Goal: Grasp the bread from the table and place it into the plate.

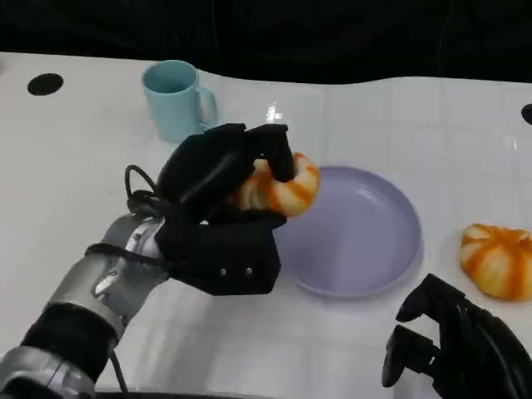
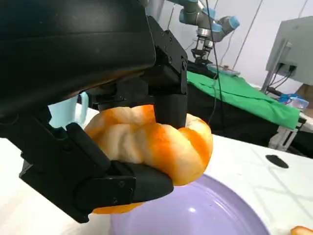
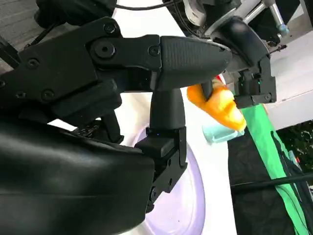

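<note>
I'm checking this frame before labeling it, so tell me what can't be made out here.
- Bread in the left hand: its near side and underside are covered by the fingers in the head and left wrist views.
- Plate: cut off by the left wrist picture's edge; partly blocked by the right hand in its own view.
- Second bread: cut by the head picture's edge.
- Right hand: partly cut off by the head picture's edge.

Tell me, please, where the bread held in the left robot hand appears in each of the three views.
Head view: the held bread is at the centre, in the left robot hand, over the left rim of the purple plate.
Left wrist view: the bread is at the centre, between black fingers, above the plate.
Right wrist view: the bread is at the upper right, beyond the plate.
Shared landmark: the purple plate.
</note>
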Tool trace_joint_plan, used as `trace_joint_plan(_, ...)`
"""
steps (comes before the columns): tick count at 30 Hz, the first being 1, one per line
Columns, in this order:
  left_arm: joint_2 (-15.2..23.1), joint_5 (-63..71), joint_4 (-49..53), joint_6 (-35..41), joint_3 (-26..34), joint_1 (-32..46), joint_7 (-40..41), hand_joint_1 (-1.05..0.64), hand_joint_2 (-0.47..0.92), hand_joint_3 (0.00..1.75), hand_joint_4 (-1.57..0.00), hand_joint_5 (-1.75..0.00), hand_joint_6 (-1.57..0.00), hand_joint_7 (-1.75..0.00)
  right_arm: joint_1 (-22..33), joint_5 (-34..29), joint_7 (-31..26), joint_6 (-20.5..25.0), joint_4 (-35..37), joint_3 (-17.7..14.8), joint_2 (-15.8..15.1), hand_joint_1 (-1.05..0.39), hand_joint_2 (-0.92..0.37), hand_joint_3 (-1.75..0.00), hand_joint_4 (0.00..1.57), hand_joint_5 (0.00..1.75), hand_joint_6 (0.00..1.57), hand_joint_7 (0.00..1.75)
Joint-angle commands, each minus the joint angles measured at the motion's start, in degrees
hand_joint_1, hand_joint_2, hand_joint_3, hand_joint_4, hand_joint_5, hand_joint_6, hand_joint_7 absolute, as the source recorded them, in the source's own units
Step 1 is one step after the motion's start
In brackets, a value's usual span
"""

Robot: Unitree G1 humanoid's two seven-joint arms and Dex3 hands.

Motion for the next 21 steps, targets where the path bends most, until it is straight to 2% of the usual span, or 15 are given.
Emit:
trace_joint_plan(1,-1.49,0.08,3.33,-1.07,-0.5,-3.02,0.83,-0.24,0.55,1.24,-0.94,-1.75,-0.75,-1.75,0.11,0.44,0.57,-1.01,-0.01,-0.48,-0.57,-0.53,-0.92,-0.5,0.74,1.75,0.46,1.75)
trace_joint_plan(7,-3.74,1.95,8.13,-1.57,-2.15,-5.71,3.22,-0.24,0.55,1.27,-0.95,-1.75,-0.76,-1.75,0.28,0.17,0.65,-1.28,-0.13,-0.23,-0.65,-0.54,-0.92,-0.52,0.77,1.75,0.48,1.75)
trace_joint_plan(21,-8.1,2.1,16.01,-1.31,-4.17,-10.13,3.58,-0.22,0.57,1.16,-0.92,-1.75,-0.72,-1.75,0.84,0.17,0.62,-1.17,-0.91,0.21,-0.63,-0.53,-0.92,-0.54,0.78,1.75,0.47,1.75)
